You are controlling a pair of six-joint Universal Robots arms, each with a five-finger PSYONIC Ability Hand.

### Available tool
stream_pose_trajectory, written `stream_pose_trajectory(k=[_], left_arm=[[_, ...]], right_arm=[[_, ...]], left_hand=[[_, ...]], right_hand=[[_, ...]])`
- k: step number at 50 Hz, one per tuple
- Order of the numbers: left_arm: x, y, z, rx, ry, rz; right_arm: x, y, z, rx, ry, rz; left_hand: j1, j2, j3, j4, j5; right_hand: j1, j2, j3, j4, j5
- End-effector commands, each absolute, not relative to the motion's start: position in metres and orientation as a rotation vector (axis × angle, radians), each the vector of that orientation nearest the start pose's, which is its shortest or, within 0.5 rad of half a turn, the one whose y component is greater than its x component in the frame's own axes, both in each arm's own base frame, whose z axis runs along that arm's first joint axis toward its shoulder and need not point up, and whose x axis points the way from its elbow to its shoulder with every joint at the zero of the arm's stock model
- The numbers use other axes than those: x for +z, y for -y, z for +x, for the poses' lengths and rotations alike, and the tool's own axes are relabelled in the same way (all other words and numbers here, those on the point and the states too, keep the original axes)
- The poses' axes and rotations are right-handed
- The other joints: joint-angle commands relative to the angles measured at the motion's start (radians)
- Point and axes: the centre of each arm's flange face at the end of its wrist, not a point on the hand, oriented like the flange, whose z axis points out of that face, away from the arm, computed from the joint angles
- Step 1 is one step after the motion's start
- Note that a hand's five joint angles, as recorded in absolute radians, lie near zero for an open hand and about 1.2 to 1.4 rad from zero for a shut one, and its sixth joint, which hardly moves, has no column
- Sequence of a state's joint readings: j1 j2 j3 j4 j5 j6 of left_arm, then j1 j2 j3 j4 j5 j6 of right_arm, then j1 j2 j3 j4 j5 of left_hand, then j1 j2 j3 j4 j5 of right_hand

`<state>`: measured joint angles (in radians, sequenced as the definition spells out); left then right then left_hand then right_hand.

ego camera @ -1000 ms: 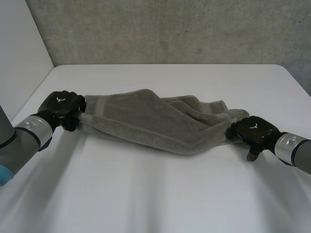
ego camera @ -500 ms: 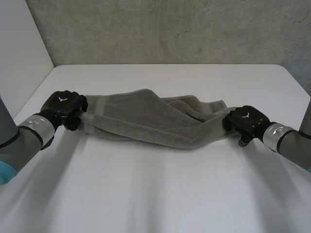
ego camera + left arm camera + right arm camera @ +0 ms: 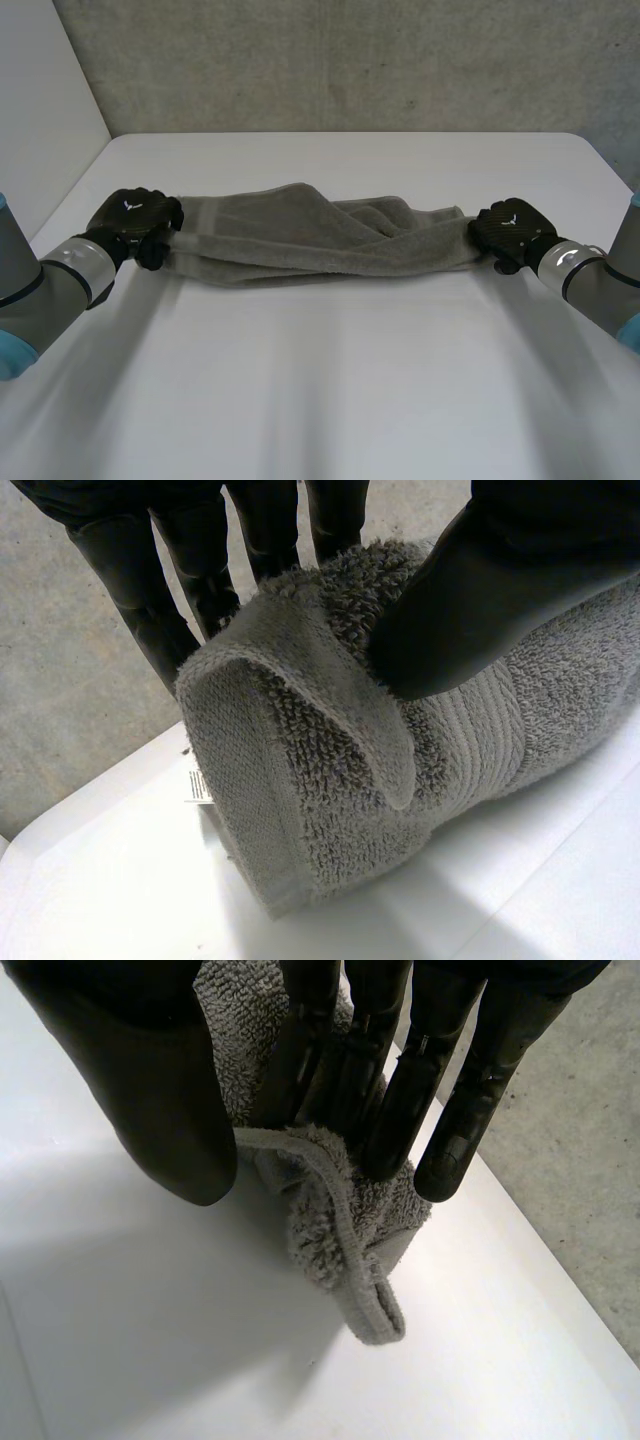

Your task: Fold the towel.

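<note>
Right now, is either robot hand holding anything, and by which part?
Both hold the towel. The left robot hand pinches one short end between thumb and fingers; the right robot hand pinches the opposite end at its hemmed edge.

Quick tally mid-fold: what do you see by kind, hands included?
Grey towel: 1
Black hands: 2, left hand and right hand, each pinching one end of the towel
White table: 1
Total: 4

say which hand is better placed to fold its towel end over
Probably left: the left hand pinches a broad doubled end of the towel; the right hand holds only a bunched tip.
</note>
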<state>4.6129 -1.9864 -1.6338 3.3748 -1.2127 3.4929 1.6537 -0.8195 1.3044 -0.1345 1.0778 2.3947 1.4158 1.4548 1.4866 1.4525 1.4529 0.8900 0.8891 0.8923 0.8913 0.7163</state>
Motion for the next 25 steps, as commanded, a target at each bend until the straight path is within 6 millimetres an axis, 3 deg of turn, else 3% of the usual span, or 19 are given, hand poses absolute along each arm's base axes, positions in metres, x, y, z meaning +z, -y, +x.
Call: stream_pose_trajectory(k=[1,16,19,20,21,22,25], left_arm=[[0.173,0.333,-0.197,-2.025,-2.396,0.919],[0.171,0.333,-0.198,-2.02,-2.401,0.919],[0.171,0.333,-0.198,-2.02,-2.403,0.918],[0.171,0.333,-0.198,-2.019,-2.405,0.918],[0.171,0.333,-0.198,-2.019,-2.405,0.918],[0.171,0.333,-0.198,-2.019,-2.405,0.92],[0.17,0.333,-0.198,-2.019,-2.405,0.92]], right_arm=[[0.117,0.389,0.208,-1.848,-2.09,-1.431],[0.12,0.392,0.205,-1.924,-2.062,-1.449],[0.122,0.392,0.203,-1.944,-2.058,-1.441],[0.123,0.392,0.203,-1.965,-2.047,-1.439],[0.123,0.392,0.203,-1.966,-2.047,-1.439],[0.124,0.393,0.202,-1.993,-2.034,-1.435],[0.128,0.394,0.203,-2.02,-2.027,-1.416]], left_hand=[[-0.078,-0.117,-0.149,-0.115,-0.29],[-0.078,-0.117,-0.149,-0.115,-0.29],[-0.078,-0.117,-0.149,-0.115,-0.29],[-0.078,-0.117,-0.149,-0.115,-0.29],[-0.078,-0.117,-0.149,-0.115,-0.29],[-0.078,-0.117,-0.149,-0.115,-0.29],[-0.078,-0.117,-0.149,-0.115,-0.29]], right_hand=[[-0.144,-0.144,-0.147,-0.146,-0.145],[-0.376,-0.375,-0.379,-0.378,-0.377],[-0.269,-0.268,-0.271,-0.27,-0.269],[-0.041,-0.04,-0.043,-0.042,-0.042],[-0.039,-0.038,-0.041,-0.04,-0.04],[0.15,0.151,0.148,0.149,0.149],[0.141,0.141,0.138,0.139,0.14]])
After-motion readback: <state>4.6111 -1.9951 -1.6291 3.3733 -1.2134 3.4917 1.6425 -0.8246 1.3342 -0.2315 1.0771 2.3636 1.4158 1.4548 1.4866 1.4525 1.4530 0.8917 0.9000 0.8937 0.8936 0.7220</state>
